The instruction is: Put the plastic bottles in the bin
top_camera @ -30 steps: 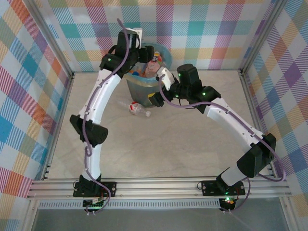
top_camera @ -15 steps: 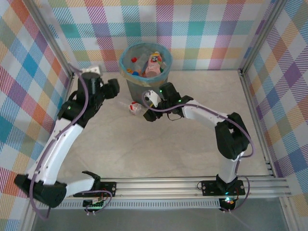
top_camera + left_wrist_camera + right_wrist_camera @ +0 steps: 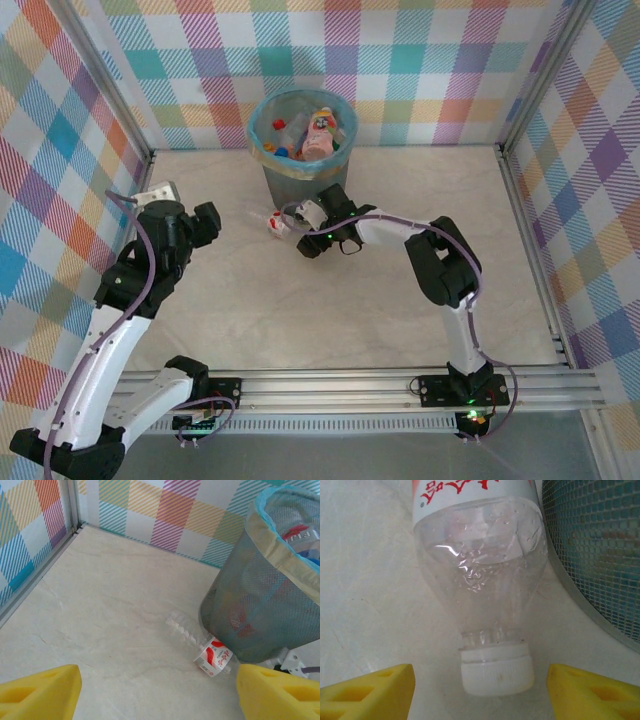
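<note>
- One clear bottle [image 3: 479,575] is lying on the table [image 3: 330,300] just beside the bin's [image 3: 295,182] foot; pickup is in hand, I judge
- Right end effector [image 3: 480,685] is gaping empty, straddling the white cap [image 3: 497,674]
- Left end effector [image 3: 157,690] is hovering open, empty
- Next is calling for closing on the bottle, then lifting

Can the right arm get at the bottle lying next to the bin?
Probably yes. The right gripper is open, its fingers either side of the white cap of the bottle, nothing between. The mesh wall of the bin is close and might crowd one finger.
</note>
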Tool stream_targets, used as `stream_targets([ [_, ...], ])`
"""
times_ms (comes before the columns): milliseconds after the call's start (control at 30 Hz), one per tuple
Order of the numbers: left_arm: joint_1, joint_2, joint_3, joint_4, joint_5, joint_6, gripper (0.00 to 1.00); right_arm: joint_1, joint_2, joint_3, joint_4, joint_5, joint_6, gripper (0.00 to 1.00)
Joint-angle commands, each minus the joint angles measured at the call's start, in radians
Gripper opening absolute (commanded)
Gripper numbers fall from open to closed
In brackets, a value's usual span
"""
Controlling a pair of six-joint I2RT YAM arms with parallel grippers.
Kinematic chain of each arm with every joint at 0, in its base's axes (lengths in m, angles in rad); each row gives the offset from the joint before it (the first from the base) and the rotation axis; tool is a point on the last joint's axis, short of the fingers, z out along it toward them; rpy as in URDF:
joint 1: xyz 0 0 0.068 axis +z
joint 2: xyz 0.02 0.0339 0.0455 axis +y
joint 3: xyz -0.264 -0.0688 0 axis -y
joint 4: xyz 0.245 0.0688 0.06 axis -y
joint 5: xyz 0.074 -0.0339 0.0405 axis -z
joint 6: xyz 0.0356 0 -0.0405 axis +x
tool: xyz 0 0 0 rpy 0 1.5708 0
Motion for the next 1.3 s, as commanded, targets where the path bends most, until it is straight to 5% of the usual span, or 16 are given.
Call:
stream_targets([
  [0, 0.01, -0.015, -0.022, -0.018, -0.001, -0.02, 0.81, 0.006, 0.031, 0.036, 0.01, -0.003, -0.029, 0.67],
  [433, 0.01, -0.041, -0.04, -0.013, -0.013, -0.013, 0.82, 0.007, -0.008, 0.042, -0.055, -0.048, -0.093, 0.25],
  [600, 0.01, -0.039, -0.034, 0.002, -0.023, 0.004, 0.83, 0.019, -0.101, -0.012, -0.054, -0.075, -0.081, 0.17],
  [967, 0.031, 0.009, 0.127, 0.056, 0.088, -0.011, 1.0, 0.096, -0.44, -0.163, 0.023, -0.161, -0.001, 0.15],
  [1267, 0.09, 0.066, 0.239, 0.107, 0.3, -0.152, 1.0, 0.1, -0.573, -0.15, 0.102, -0.2, 0.06, 0.14],
])
